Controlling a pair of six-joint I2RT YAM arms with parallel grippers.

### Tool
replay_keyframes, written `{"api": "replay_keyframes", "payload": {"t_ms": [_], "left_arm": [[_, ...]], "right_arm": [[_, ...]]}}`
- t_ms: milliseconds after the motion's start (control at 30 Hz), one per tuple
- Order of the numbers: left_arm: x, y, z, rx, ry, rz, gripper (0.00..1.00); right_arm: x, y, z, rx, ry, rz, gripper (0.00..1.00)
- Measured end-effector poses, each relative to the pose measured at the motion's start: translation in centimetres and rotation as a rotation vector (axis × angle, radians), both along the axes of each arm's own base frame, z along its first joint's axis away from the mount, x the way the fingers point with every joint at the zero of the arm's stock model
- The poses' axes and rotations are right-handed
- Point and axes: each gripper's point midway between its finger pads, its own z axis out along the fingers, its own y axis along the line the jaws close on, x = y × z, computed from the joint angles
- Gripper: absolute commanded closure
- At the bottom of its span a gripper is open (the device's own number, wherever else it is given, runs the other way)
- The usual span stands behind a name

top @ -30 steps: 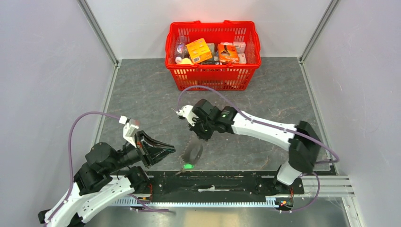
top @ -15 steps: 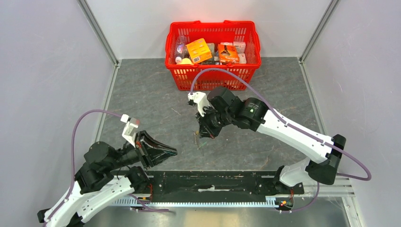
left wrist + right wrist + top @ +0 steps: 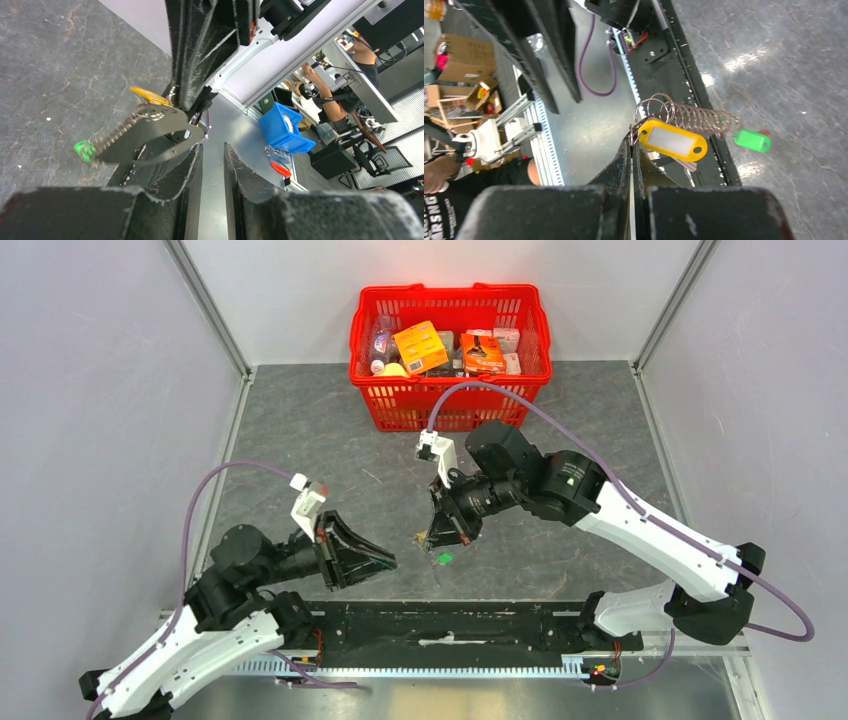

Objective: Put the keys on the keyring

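Veined tabletop (image 3: 300,440) beneath keyring (image 3: 696,120), pale walls (image 3: 90,390)

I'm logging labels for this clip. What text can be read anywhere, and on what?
"RSN": white letters, cut off, on a bystander's black shirt, right wrist view.
yellow key tag: its white insert is blank.
boxes in the red basket: print too small to read.

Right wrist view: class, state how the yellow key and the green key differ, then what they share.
The yellow key has a white label window; the green key looks plain. The yellow key looks larger than the green key. The yellow key hangs beside the right tool; the green key sits at the coiled far end of the keyring. Both hang from that keyring.
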Motion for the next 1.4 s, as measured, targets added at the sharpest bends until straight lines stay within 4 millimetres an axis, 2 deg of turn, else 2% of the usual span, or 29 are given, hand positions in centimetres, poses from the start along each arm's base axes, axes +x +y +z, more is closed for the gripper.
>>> {"api": "replay_keyframes", "payload": {"t_ms": [167,500,1067,1400], "left_arm": [[0.4,-1.4,-0.5,0.016,0.011,-0.039,0.67],[0.4,-2.5,0.6,-0.020,-0.021,-0.088,0.66],[0.5,-3.0,0.8,-0.021,-0.024,-0.103,0.66],[0.6,-3.2,0.5,-0.010,-0.015,-0.103,0.66]], "right_arm": [[-1.3,0.2,0.9,0.038,0.061,0.039,1.00],[-2.7,0.4,1.8,0.074,0.117,0.098,1.00],[-5.1,0.6,2.4,0.101,0.139,0.199,1.00],[-5.0,0.7,2.1,0.094,0.119,0.197,1.00]]}}
